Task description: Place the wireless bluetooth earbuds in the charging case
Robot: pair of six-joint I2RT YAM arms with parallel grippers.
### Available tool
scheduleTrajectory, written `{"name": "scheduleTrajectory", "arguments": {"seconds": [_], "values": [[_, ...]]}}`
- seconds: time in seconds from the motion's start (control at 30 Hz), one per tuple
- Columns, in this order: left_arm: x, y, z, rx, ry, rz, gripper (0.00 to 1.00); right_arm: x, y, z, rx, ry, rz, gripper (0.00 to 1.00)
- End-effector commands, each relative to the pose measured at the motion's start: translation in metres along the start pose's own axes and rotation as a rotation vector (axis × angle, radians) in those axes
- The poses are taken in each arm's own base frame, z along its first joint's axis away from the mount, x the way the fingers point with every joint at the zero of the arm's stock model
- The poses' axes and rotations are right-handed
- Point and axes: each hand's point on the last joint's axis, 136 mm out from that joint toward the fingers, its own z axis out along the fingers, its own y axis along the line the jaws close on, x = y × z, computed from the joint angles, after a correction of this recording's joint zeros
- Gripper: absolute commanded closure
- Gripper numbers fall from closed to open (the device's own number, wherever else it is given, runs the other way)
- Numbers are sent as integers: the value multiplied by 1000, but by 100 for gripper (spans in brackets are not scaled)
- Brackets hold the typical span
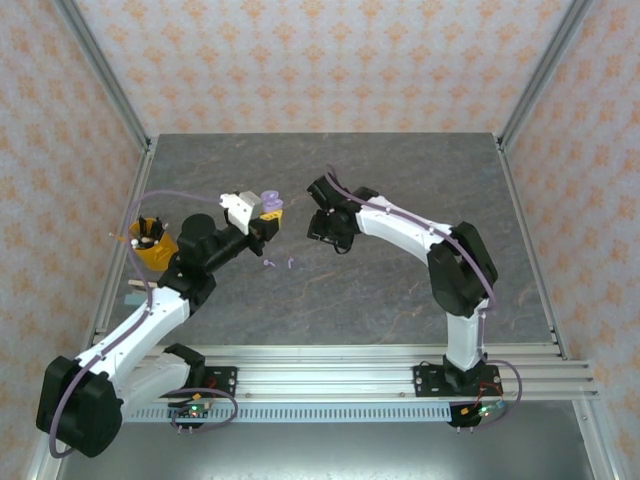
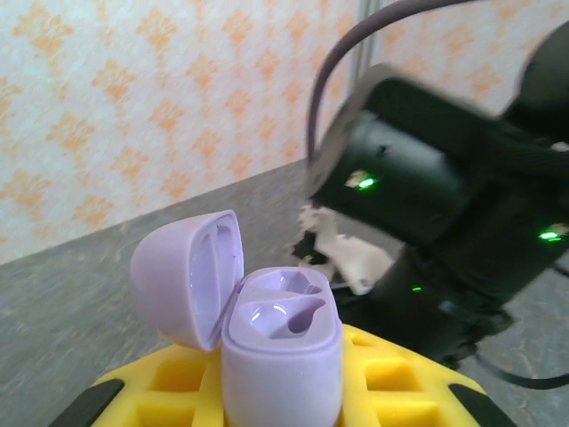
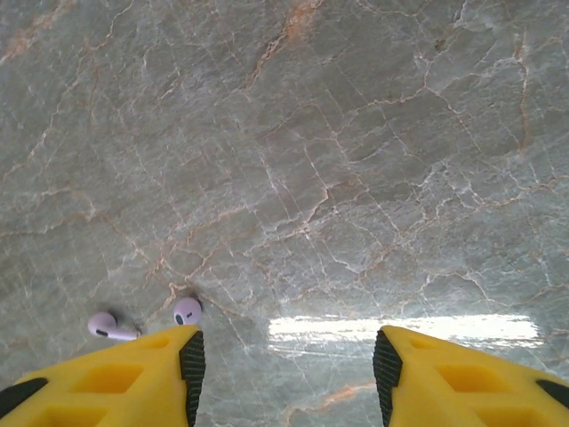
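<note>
My left gripper (image 1: 262, 222) is shut on an open lilac charging case (image 2: 280, 356), held above the table. Its lid (image 2: 187, 276) is tipped back to the left, and both earbud wells are empty. Two lilac earbuds (image 1: 268, 265) (image 1: 291, 263) lie on the grey stone table just below the case. In the right wrist view the same earbuds (image 3: 111, 326) (image 3: 188, 310) lie side by side just beyond the left fingertip. My right gripper (image 3: 286, 369) hangs open over bare table with nothing between its yellow fingers. In the top view the right gripper (image 1: 326, 236) is just to the right of the case.
A yellow cup (image 1: 150, 245) holding dark tools stands at the table's left edge, beside the left arm. Aluminium posts (image 1: 110, 90) and patterned walls close in the table. The right arm's black wrist (image 2: 444, 205) looms close behind the case.
</note>
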Motion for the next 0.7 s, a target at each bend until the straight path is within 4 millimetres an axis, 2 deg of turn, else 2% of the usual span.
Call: {"name": "scheduleTrajectory", "arguments": {"seconds": [0.0, 0.13, 0.23, 0.4, 0.53, 0.6, 0.67], "values": [[-26, -14, -9, 74, -140, 33, 100, -5, 10, 3, 24, -35, 37, 46], [-29, -6, -17, 19, -232, -11, 100, 2, 14, 15, 47, -9, 24, 47], [-27, -8, -18, 21, -226, -13, 100, 2, 15, 13, 39, -14, 4, 47], [-17, -14, -16, 38, -154, 18, 100, -18, 9, -16, 16, -85, -44, 47], [-9, -19, -11, 58, -138, 20, 100, -36, 9, -48, -96, -133, -52, 46], [-10, -18, -8, 54, -149, 13, 100, -35, 7, -55, -106, -114, -62, 46], [-13, -15, -7, 36, -176, 3, 100, -32, 5, -51, -85, -95, -57, 47]]}}
